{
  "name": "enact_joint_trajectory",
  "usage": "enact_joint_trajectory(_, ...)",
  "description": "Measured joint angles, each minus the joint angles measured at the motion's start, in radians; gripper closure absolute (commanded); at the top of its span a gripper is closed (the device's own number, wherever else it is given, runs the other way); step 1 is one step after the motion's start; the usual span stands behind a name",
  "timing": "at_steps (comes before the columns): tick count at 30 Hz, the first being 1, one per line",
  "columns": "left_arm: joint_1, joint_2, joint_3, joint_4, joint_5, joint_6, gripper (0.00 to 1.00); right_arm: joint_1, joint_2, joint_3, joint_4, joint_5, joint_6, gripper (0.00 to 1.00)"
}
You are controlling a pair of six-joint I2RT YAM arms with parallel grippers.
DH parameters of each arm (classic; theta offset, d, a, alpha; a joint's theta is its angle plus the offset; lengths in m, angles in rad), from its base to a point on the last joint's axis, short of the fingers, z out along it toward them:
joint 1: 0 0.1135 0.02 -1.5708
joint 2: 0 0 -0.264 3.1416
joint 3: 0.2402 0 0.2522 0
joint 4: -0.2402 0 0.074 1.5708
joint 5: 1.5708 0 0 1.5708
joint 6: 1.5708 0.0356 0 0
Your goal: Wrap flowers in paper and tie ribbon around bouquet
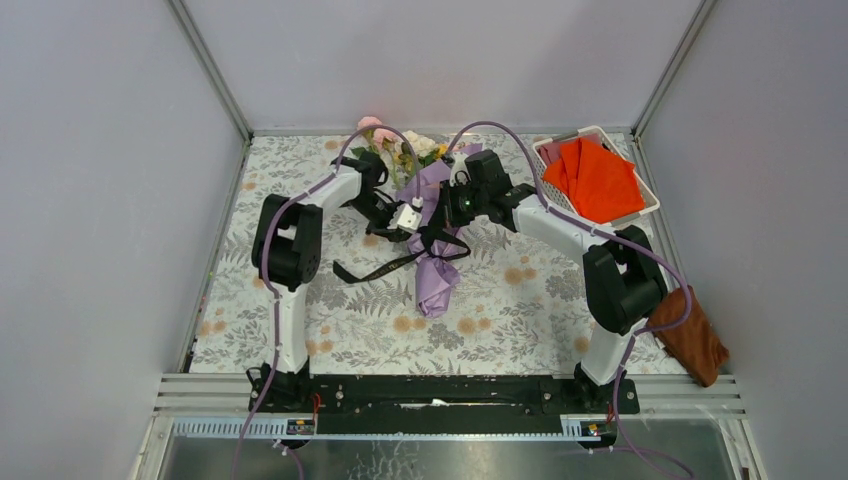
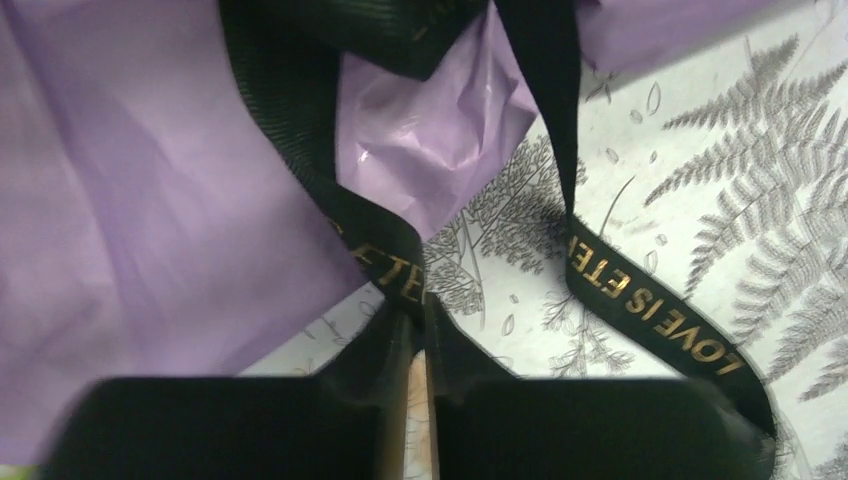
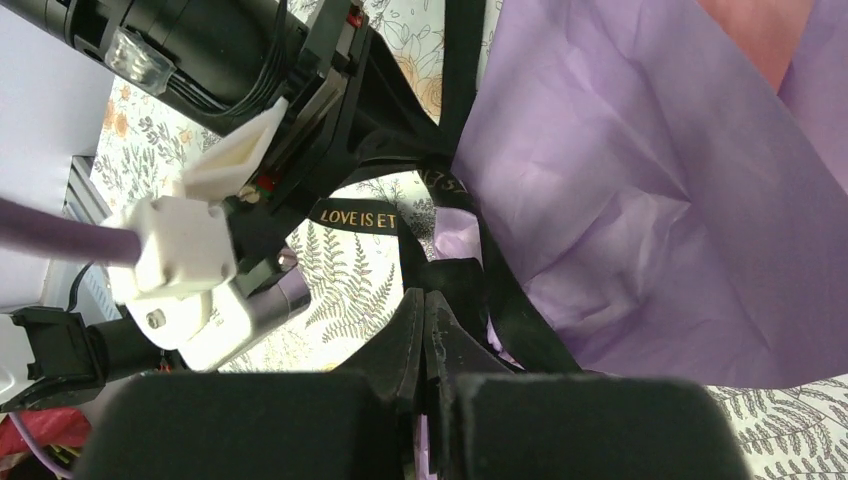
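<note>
Status: wrapping appears done. The bouquet (image 1: 437, 270) lies about the middle of the desk (image 1: 520, 310), with the flowers (image 1: 400, 150) pointing to the far edge and the narrow end of the lilac paper (image 2: 150, 200) pointing to the near edge. The paper encloses the stems as a cone. The step in hand is judged to be the tying. The black ribbon (image 2: 380, 250), lettered in gold, crosses the cone at its waist in loose loops, and one tail trails over the desk toward the left edge. Left hand (image 2: 420, 330): fingers drawn close with only a slit between them, and a strand of the ribbon runs straight into that slit, so it is taken as gripped. Right hand (image 3: 425, 310): fingers pressed fully together just beside the paper, with a ribbon strand at their tips, apparently pinched. Both hands meet over the waist of the cone. No finished knot can be made out, as the crossings are slack and partly hidden by the hands. Next move, as judged: draw the two strands apart to tighten the crossing, keeping both grips firm. The pull should run along the desk, so that the thin paper is not torn or the cone dragged out of shape
</note>
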Motion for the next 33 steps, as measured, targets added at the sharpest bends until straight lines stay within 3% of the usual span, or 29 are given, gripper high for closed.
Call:
enact_joint_trajectory(5,0.005,-0.016,-0.019,-0.025,0.001,0.004,1.0,-0.004,0.0,0.0,0.004,-0.008,0.0,1.0)
enact_joint_trajectory(10,-0.011,-0.102,-0.05,-0.216,0.012,0.054,1.0,-0.009,0.0,0.0,0.031,-0.032,0.005,1.0)
enact_joint_trajectory(14,-0.104,-0.221,-0.107,-0.329,0.066,0.004,1.0,-0.012,0.0,0.0,0.055,-0.051,0.013,1.0)
enact_joint_trajectory(19,-0.217,-0.248,-0.109,-0.379,0.196,-0.126,1.0,-0.012,0.0,0.0,0.067,-0.063,0.018,1.0)
enact_joint_trajectory(25,-0.298,-0.244,-0.103,-0.23,0.367,-0.494,1.0,-0.012,-0.001,-0.001,0.084,-0.078,0.017,1.0)
enact_joint_trajectory(31,-0.378,-0.234,-0.123,0.213,0.432,-1.062,1.0,-0.019,-0.004,-0.002,0.09,-0.08,0.017,1.0)
enact_joint_trajectory(33,-0.393,-0.232,-0.147,0.333,0.434,-1.202,0.9,-0.029,-0.006,-0.002,0.098,-0.085,0.015,1.0)
